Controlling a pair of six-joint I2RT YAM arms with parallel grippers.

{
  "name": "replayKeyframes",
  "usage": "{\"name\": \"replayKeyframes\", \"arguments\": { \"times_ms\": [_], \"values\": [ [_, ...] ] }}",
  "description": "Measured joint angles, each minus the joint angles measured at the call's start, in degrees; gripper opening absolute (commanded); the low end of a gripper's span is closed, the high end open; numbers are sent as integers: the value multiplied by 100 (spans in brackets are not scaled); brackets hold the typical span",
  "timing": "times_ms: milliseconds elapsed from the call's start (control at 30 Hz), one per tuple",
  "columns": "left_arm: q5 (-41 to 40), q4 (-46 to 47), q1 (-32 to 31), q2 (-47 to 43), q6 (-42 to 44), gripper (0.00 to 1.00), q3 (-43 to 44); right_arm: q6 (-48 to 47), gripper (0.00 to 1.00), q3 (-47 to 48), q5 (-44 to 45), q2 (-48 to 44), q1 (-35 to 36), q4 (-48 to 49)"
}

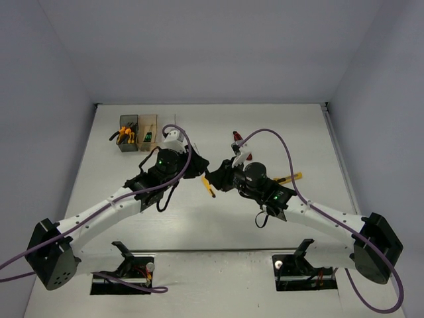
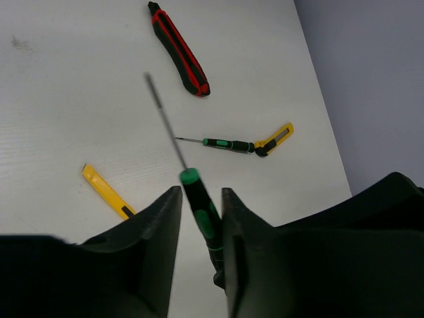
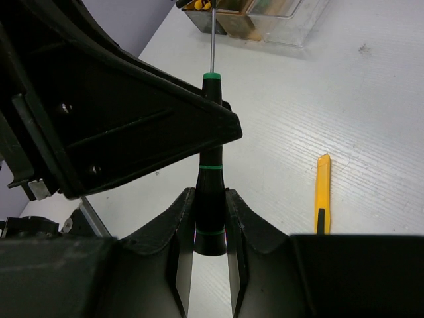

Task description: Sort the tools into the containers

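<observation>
Roughly halfway, I'd judge. The screwdriver (image 3: 212,182) is hanging in mid-air above the table (image 1: 199,225) between the two arms, well apart from the bins. The right gripper (image 3: 209,193) is clamping the fat black butt of the handle. The left gripper (image 2: 200,191) is bracketing the slimmer part of that handle near the green collar, jaws looking a hair off the plastic, so I can't tell if it's biting. I'm reading this as a handover toward the bin side. Done so far: orange-handled pliers (image 1: 126,137) are sitting in the dark grey bin (image 1: 128,118), and something green-handled (image 1: 148,137) is lying in the amber bin (image 1: 148,117). The clear bin (image 3: 295,33) is showing nothing I can make out. Waiting loose on the table: a second screwdriver (image 2: 228,143) with its butt touching a yellow knife (image 2: 278,136), a yellow cutter (image 2: 106,191) and a red-and-black tool (image 2: 179,50) farther out. The held handle is looking like smooth hard plastic, round and waisted, black with green rings, carrying a thin bare steel shaft. The knives are looking flat and slab-sided, the red tool chunky with rubbery black inlay. The bins are reading as thin-walled translucent rectangles, and the tabletop as matte white with fine ribbing.
</observation>
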Motion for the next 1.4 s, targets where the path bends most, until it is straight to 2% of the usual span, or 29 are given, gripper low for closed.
{"name": "replayKeyframes", "arguments": {
  "times_ms": [100,133,233,333,367,533,767,933,1200,1400],
  "values": [
    [55,26,-35,6,-17,3,56,0,11,0,0,-1,7,19],
    [90,48,-40,10,-59,0,70,0,13,0,0,-1,7,21],
    [121,86,-76,18,-62,0,132,-4,27,0,26,-1,22,46],
    [13,49,-56,41,11,0,143,-36,46,0,29,-1,24,85],
    [-32,-8,-38,60,55,0,166,-59,47,0,29,-1,26,94],
    [-77,-841,399,318,541,0,798,-273,50,62,80,-5,26,-184],
    [40,-2077,2122,953,1675,0,2391,-703,51,142,456,-249,24,-904],
    [182,-2740,2989,2146,2523,0,3801,-909,52,142,787,-440,-10,-1256],
    [216,-3544,3464,4393,3643,0,5768,-1076,52,102,945,-448,-95,-1616],
    [186,-3702,3615,5415,3923,0,6331,-1126,52,68,944,-445,-142,-1785]
  ]
}}
